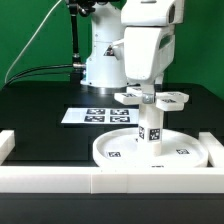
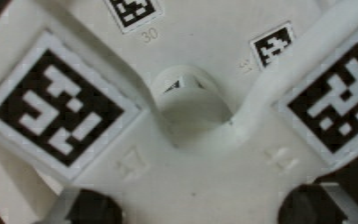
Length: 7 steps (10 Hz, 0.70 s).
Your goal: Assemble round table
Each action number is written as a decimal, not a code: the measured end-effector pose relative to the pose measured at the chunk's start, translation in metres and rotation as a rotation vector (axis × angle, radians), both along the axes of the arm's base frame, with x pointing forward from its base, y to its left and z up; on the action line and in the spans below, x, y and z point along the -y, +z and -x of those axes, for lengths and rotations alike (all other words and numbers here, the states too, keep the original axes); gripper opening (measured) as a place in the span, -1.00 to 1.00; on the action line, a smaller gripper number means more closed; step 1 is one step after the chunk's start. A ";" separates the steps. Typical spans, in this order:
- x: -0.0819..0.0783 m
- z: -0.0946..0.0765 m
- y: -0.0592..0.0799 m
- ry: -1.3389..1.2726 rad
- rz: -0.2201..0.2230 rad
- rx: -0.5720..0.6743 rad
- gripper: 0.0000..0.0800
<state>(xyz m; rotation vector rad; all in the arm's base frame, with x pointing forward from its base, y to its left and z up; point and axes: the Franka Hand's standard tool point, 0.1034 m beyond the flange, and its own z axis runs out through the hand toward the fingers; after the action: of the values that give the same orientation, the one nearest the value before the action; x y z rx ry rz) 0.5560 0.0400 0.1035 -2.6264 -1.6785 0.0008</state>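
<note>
The large white disc (image 1: 120, 152) lies flat at the front of the table. The short cylinder leg (image 1: 150, 130) stands upright on its middle, tags on its side. The cross-shaped piece (image 1: 170, 99) sits on top of the leg. My gripper (image 1: 148, 94) comes straight down onto the cross-shaped piece. In the wrist view the cross-shaped piece (image 2: 194, 100) fills the picture, with its central hub and tagged arms. My gripper (image 2: 211, 206) has its dark fingertips (image 2: 94, 206) set against both sides of the hub, shut on it.
The marker board (image 1: 95, 116) lies flat behind the disc. A low white wall (image 1: 100, 181) runs along the table's front, with raised ends at the exterior view's left (image 1: 7, 145) and right (image 1: 214, 145). The robot base (image 1: 100, 60) stands at the back.
</note>
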 end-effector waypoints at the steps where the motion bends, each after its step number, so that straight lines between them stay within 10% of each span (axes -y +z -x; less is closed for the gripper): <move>1: 0.001 0.000 0.000 -0.165 -0.007 -0.006 0.09; 7: 0.002 0.001 -0.001 -0.853 -0.057 -0.047 0.10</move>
<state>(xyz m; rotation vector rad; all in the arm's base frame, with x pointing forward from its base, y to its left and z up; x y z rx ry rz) 0.5553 0.0380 0.1025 -3.0171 -0.4306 -0.0016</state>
